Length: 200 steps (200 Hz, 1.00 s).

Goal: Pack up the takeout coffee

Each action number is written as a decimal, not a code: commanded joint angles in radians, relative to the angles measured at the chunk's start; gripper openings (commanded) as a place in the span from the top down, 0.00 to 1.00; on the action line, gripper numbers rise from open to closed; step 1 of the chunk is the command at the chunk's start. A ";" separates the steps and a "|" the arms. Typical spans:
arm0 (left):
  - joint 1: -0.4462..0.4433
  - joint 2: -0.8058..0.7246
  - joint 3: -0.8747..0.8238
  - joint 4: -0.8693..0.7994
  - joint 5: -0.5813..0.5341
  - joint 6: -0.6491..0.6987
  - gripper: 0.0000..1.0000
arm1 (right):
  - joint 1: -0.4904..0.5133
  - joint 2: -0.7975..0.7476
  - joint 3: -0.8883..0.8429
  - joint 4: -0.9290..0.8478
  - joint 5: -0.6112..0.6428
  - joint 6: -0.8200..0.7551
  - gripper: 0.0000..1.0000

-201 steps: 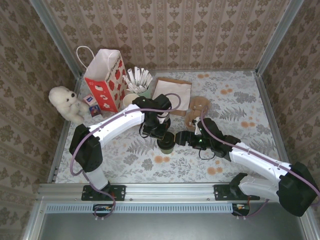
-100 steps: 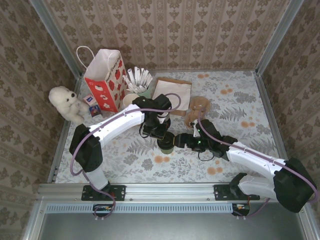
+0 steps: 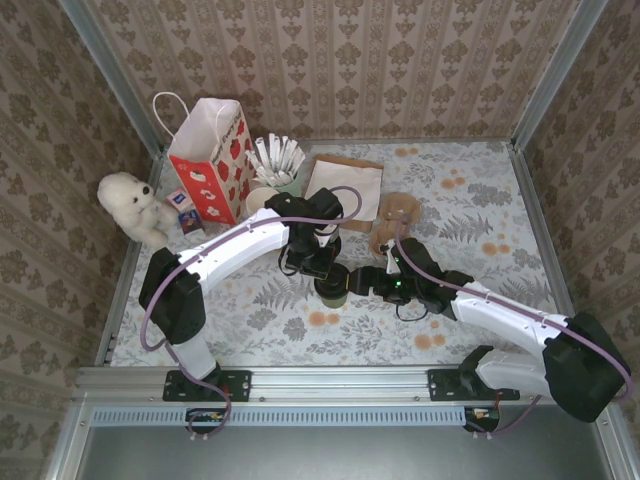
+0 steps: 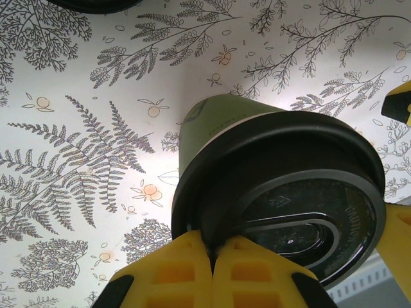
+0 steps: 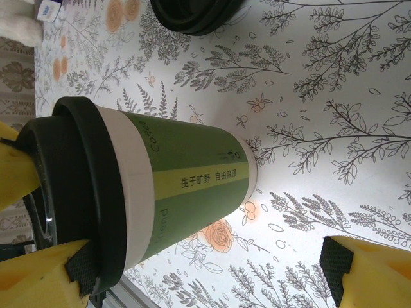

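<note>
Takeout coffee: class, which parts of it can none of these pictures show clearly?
Top view: takeout coffee mostly in sight, only the lid's edge hidden under the left pincer.
Left wrist view: yellow fingers cover the lid's near rim; the lid hides most of the wall.
Right wrist view: the lid's top faces away from the camera.

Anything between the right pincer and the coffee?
Nothing visible. The right pincer is open, and the coffee stands directly ahead of its pads with nothing in between. The left pincer sits at the lid's rim from above, off the right one's line of approach.
</note>
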 commanded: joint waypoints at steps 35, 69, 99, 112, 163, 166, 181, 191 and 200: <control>-0.011 0.048 0.001 -0.020 0.023 -0.012 1.00 | 0.001 0.060 -0.008 -0.099 -0.001 -0.023 0.08; -0.011 0.058 -0.062 -0.006 0.014 -0.013 1.00 | 0.001 0.086 -0.008 -0.120 0.025 -0.010 0.07; -0.010 0.068 -0.278 0.083 -0.016 -0.024 1.00 | 0.001 0.103 -0.051 -0.145 0.081 0.003 0.08; -0.009 0.087 -0.369 0.134 0.012 -0.036 1.00 | 0.000 0.107 -0.078 -0.149 0.103 0.014 0.07; 0.026 0.101 -0.151 0.001 -0.035 0.020 1.00 | 0.001 0.020 -0.005 -0.102 0.034 -0.025 0.04; 0.031 0.098 -0.135 -0.009 -0.032 0.018 1.00 | 0.002 0.012 0.001 -0.090 0.022 -0.031 0.02; 0.047 0.080 -0.060 -0.026 -0.013 0.016 1.00 | 0.004 -0.027 0.006 -0.014 -0.013 -0.060 0.00; 0.048 0.074 -0.021 -0.032 -0.010 0.016 1.00 | 0.008 -0.049 -0.011 0.052 -0.020 -0.098 0.00; 0.047 0.078 0.014 -0.044 -0.005 0.014 1.00 | 0.011 -0.065 -0.027 0.101 -0.018 -0.131 0.00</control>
